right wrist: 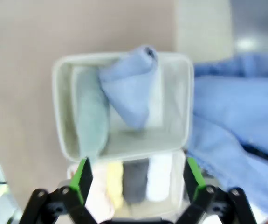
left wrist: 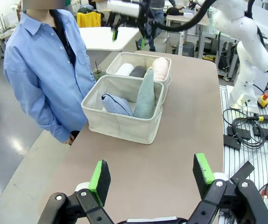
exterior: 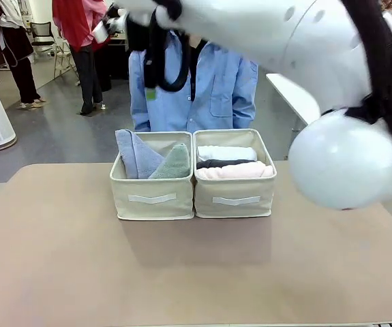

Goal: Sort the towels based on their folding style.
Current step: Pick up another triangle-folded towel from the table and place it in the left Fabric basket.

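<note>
Two cream fabric bins stand side by side at the table's middle. The left bin [exterior: 153, 197] holds a lavender-blue triangle fold [exterior: 136, 153] and a sage-green triangle fold [exterior: 175, 163]. The right bin [exterior: 235, 199] holds a white roll [exterior: 226, 152], a dark grey roll [exterior: 223, 163] and a pink roll [exterior: 235, 172]; a yellow roll [right wrist: 115, 182] lies between the grey and the pink. My right gripper [right wrist: 138, 177] hangs open high above the bins, looking down, nothing between its fingers. My left gripper [left wrist: 151, 175] stands open over bare table, well short of the bins.
A person in a blue shirt [exterior: 209, 88] stands right behind the bins at the far edge. My right arm [exterior: 332, 54] spans the top and right of the front view. The tan table [exterior: 196, 272] is bare on the near side of the bins.
</note>
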Controlling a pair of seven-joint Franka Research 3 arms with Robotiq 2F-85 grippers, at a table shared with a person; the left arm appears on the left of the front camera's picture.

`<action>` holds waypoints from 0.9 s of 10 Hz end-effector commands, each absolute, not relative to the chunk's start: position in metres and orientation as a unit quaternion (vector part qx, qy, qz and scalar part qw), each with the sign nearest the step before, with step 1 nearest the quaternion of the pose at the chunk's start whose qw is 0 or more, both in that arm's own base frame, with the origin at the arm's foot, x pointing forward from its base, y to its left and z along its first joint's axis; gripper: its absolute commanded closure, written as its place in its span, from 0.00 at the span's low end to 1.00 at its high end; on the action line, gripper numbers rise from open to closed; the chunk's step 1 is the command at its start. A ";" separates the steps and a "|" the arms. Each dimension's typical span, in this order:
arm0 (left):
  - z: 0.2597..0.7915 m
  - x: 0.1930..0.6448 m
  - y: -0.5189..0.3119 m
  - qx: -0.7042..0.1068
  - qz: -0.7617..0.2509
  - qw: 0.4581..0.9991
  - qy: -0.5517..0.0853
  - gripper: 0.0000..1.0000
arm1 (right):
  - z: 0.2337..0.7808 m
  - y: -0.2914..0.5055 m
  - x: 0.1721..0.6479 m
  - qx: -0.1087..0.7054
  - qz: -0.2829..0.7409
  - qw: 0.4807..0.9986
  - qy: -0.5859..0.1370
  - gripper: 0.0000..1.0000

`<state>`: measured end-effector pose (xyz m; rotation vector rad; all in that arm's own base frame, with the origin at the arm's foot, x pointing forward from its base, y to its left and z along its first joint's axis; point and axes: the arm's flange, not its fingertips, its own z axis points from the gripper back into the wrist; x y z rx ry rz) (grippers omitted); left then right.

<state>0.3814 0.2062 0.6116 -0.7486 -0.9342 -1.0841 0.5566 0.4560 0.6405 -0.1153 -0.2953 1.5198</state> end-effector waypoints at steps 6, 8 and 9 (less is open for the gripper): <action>0.610 0.380 0.206 -0.332 -0.491 0.683 -0.427 0.07 | 0.556 0.198 0.441 -0.059 0.466 0.882 0.039 0.00; 0.610 0.380 0.206 -0.332 -0.491 0.683 -0.427 0.07 | 0.560 0.171 0.432 -0.078 0.426 0.899 0.058 0.00; 0.610 0.380 0.206 -0.332 -0.491 0.683 -0.427 0.07 | 0.569 0.160 0.434 -0.087 0.399 0.913 0.012 0.00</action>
